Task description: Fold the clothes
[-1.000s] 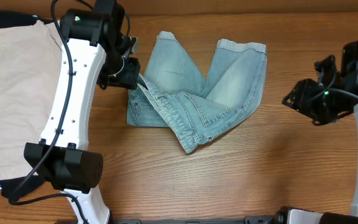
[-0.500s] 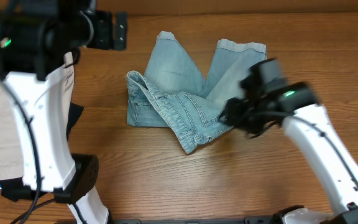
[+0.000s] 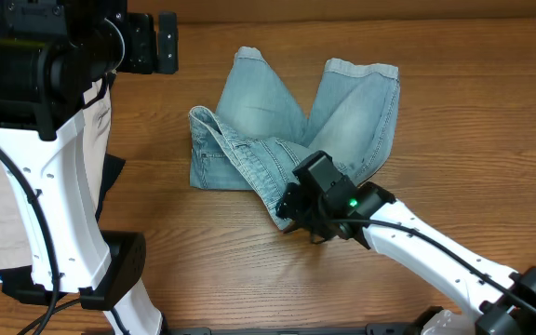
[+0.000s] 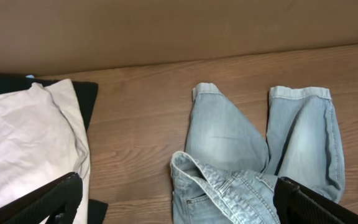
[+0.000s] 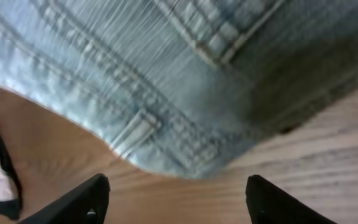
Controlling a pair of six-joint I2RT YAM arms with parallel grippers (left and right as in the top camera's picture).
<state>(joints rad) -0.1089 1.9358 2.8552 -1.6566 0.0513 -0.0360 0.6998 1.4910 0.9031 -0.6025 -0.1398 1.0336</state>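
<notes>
My right gripper (image 3: 291, 212) hangs low over the shorts' (image 3: 287, 140) near corner, jaws spread, likely lined up to pinch that waistband for a fold. The shorts lie mid-desk (image 3: 249, 270), faded blue, waist doubled over, legs splayed away. Left of them my left gripper (image 4: 178, 200) hovers, jaws spread, empty.

A brown wooden table (image 3: 435, 112) spreads beneath and all around both pincers. Beige khaki shorts (image 4: 23, 143) lie just beside the left pincer's left finger, reaching under it at the frame's lower edge. A black garment (image 4: 86, 99) lies under those shorts, its edge showing beyond them.
</notes>
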